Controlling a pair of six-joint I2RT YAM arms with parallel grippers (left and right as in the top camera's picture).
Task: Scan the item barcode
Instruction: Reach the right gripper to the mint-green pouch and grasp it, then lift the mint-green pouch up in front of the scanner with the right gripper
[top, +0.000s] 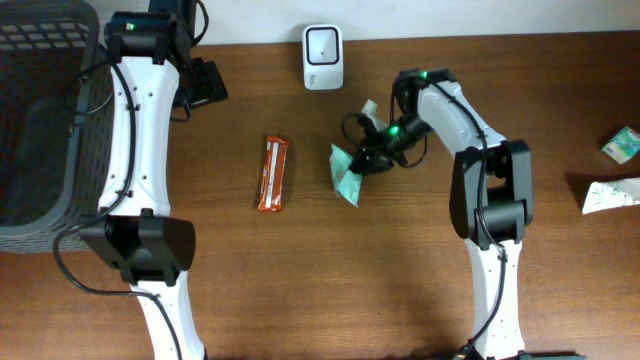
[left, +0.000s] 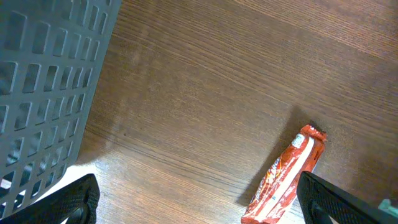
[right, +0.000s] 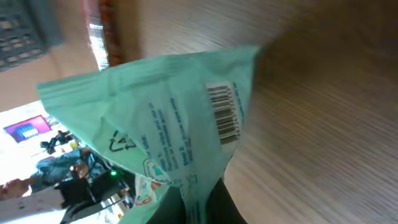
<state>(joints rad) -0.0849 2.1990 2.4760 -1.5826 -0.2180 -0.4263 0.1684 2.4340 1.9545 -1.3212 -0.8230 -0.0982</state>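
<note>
1. The table (top: 400, 280) was brown wood, with a dark grey basket (top: 40, 110) at its left end.
2. A small white scanner (top: 322, 56) stood at the far edge of the table, near the middle.
3. An orange snack bar (top: 273, 173) lay flat on the wood, between the two arms and touching neither.
4. The right gripper (top: 372, 160) was clamped tight on a green packet (top: 347, 175).
5. The green packet was just right of the snack bar and nearer the front of the table than the scanner, well apart from it.
6. It was hard to tell if the packet touched the table or hung a little above it.
7. In the right wrist view the packet was crumpled, and its barcode (right: 224, 112) showed on the side facing the camera.
8. The left gripper (top: 205, 85) was beside the basket, near the far edge of the table.
9. Its fingers (left: 68, 202) stood wide apart and held nothing.
10. Two more packets, a small green one (top: 622, 144) and a white one (top: 610, 194), lay at the right edge of the table.
</note>
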